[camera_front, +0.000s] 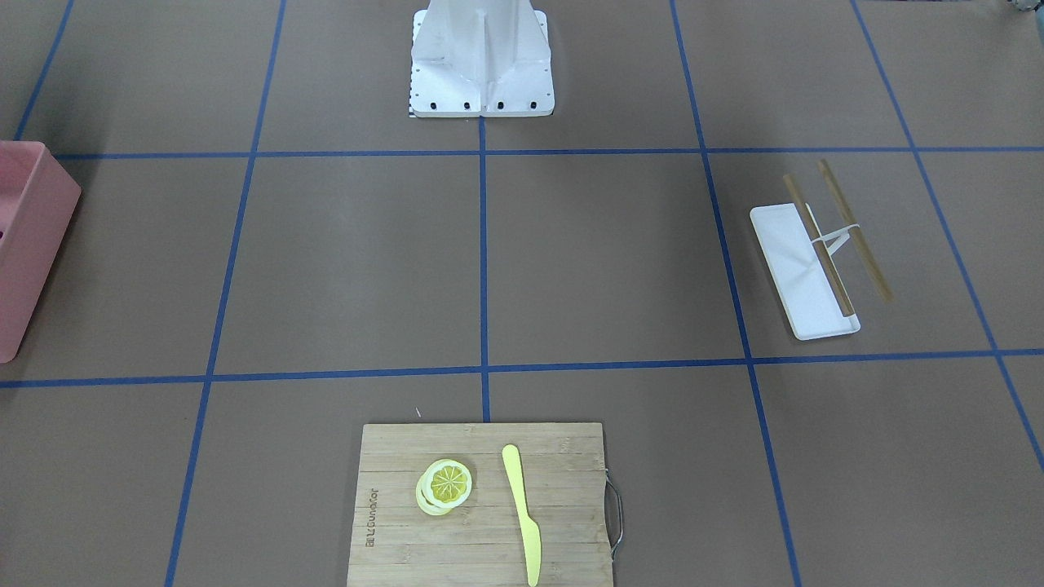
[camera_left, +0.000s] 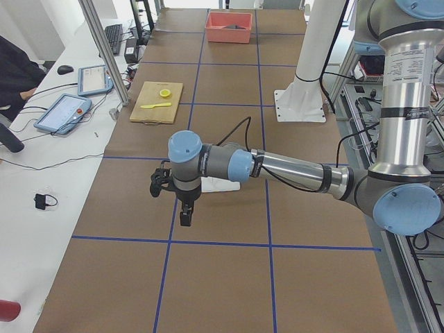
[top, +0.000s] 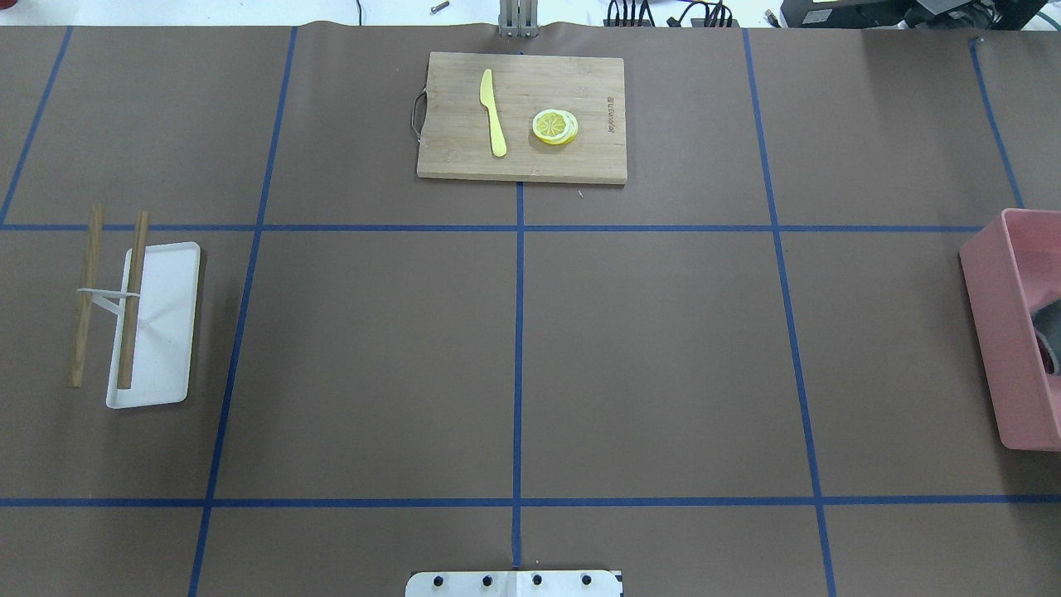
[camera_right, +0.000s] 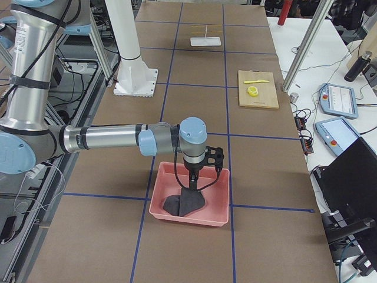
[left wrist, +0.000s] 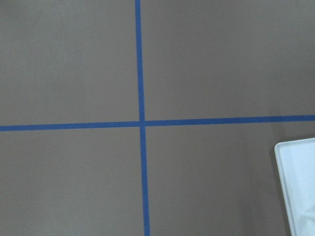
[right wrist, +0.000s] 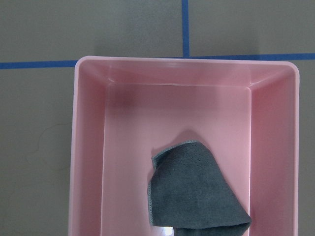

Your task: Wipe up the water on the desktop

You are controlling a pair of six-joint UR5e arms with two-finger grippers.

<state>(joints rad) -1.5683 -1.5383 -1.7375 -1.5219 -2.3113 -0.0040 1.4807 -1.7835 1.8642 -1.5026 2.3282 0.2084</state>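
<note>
While the right arm stretches out above the pink bin, the right gripper points straight down at the grey cloth that lies crumpled on the bin's floor; whether its claw is spread, pressed together or touching the cloth cannot be told from the side view. The left gripper hangs above the desktop, the brown tabletop with blue tape lines, just beside the white tray, and its claw cannot be judged either. At the table's far edge from the robot lies a bamboo cutting board bearing a yellow knife and lemon slices
</note>
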